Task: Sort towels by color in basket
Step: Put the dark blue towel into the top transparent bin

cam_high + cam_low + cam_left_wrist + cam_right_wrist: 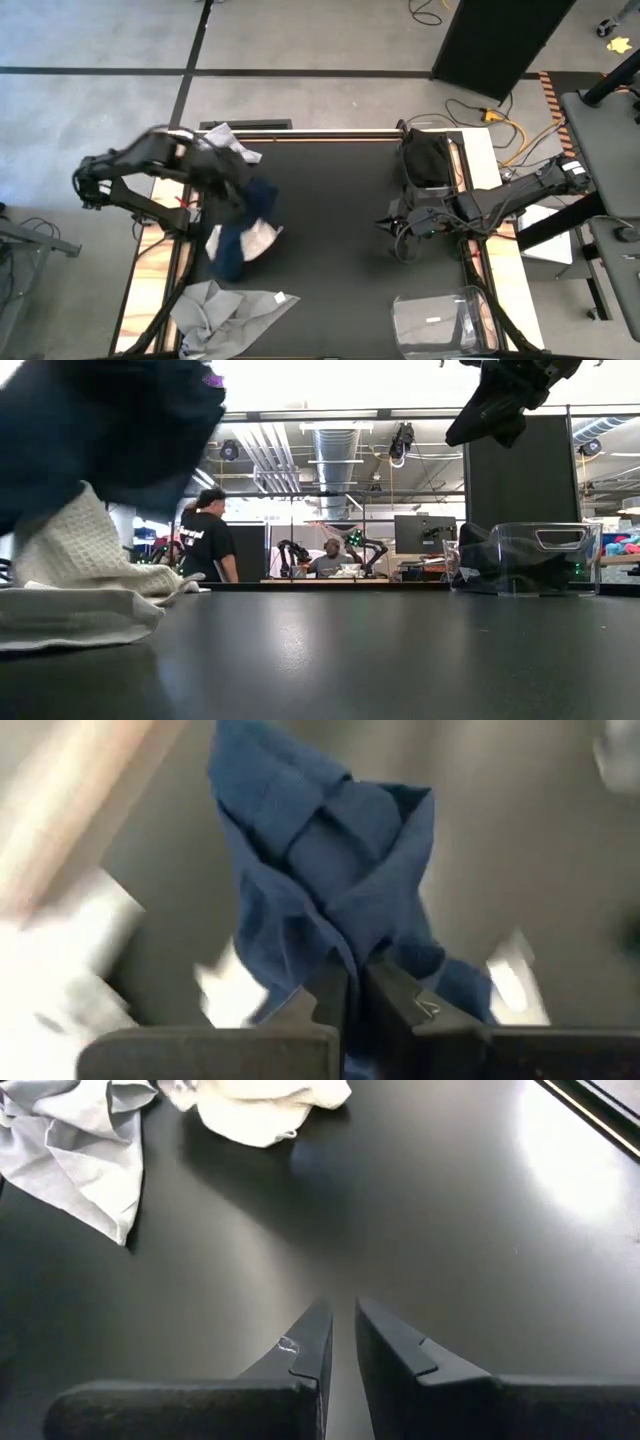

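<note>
My left gripper (236,192) hangs over the table's left part, shut on a navy towel (320,850) that droops below it (252,222). Under it a white waffle towel (263,240) lies bunched on the table (80,585). A light grey towel (232,312) is spread at the near left corner (75,1145). Another pale towel (236,152) lies behind the left arm. My right gripper (340,1325) hovers shut and holding nothing above the table's right part (402,238). My left gripper pinches a gathered fold of the navy towel (352,958) between its two fingers (395,990), coming from above and pointing down. The towel hangs bunched below the fingers; whether its lower end (232,265) touches the white towel I cannot tell.
A basket with dark cloth in it (428,160) sits at the far right of the table. A clear plastic bin (445,320) stands at the near right corner. The dark tabletop between the arms (330,230) is bare. People stand in the room behind the table (208,540).
</note>
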